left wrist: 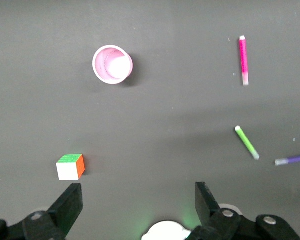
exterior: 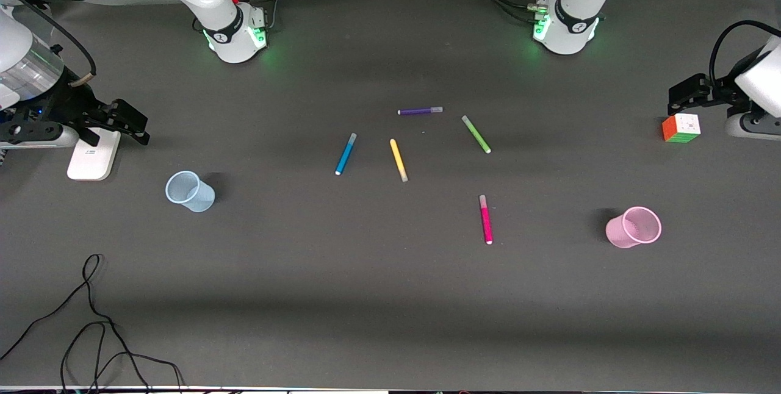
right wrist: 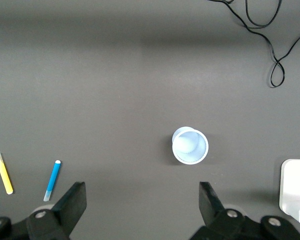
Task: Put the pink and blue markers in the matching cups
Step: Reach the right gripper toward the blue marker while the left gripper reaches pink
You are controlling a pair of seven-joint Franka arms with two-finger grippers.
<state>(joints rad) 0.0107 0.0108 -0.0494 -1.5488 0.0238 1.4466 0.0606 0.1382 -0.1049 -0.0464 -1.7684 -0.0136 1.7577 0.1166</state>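
Note:
The blue marker (exterior: 345, 154) and the pink marker (exterior: 485, 219) lie flat in the middle of the table. The pale blue cup (exterior: 190, 191) stands upright toward the right arm's end, and the pale pink cup (exterior: 634, 227) toward the left arm's end. My right gripper (exterior: 137, 125) is open and empty, up over the table's end, with the blue cup (right wrist: 190, 145) and blue marker (right wrist: 52, 180) in its wrist view. My left gripper (exterior: 680, 98) is open and empty, up by a colour cube. Its wrist view shows the pink cup (left wrist: 112, 65) and pink marker (left wrist: 244, 60).
A purple marker (exterior: 420, 111), a yellow marker (exterior: 398, 160) and a green marker (exterior: 476, 134) lie near the blue one. A colour cube (exterior: 681, 128) sits at the left arm's end, a white device (exterior: 93, 154) at the right arm's end. A black cable (exterior: 91, 321) lies near the front edge.

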